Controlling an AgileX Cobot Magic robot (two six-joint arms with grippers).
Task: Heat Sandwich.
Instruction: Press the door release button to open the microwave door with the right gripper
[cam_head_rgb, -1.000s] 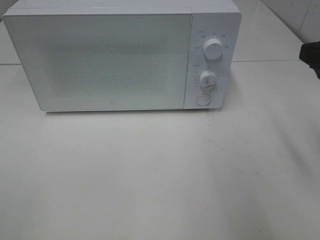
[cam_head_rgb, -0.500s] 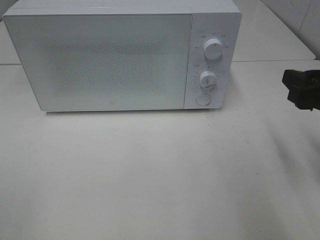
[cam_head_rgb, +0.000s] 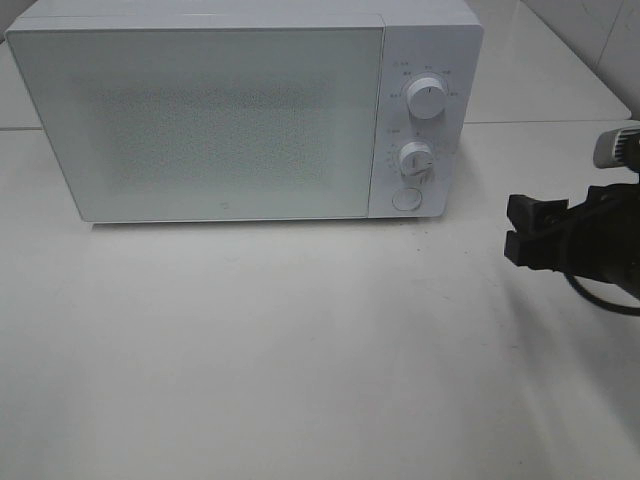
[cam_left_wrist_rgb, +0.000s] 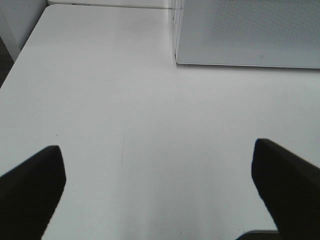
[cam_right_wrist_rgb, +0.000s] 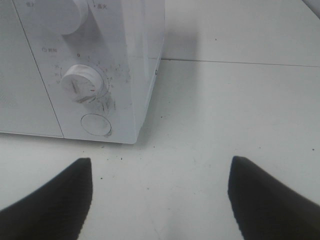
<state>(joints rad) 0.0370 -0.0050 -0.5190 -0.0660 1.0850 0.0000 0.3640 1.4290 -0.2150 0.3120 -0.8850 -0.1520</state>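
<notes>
Right tool (cam_head_rgb: 520, 231) hangs over the surface (cam_head_rgb: 300, 350), right of the microwave (cam_head_rgb: 220, 120) and clear of it. Its jaws are spread with nothing between them. Left tool (cam_left_wrist_rgb: 160, 192) is also spread and empty, over the surface off the microwave's front left corner. There is open room along the whole front of the microwave. Its door (cam_head_rgb: 200, 120) is shut and frosted, so the contents cannot be told. The sandwich shows in no view. Two knobs (cam_head_rgb: 427, 100) and a round button (cam_head_rgb: 405, 199) sit on the right panel. The surface is white, matte and faintly speckled.
</notes>
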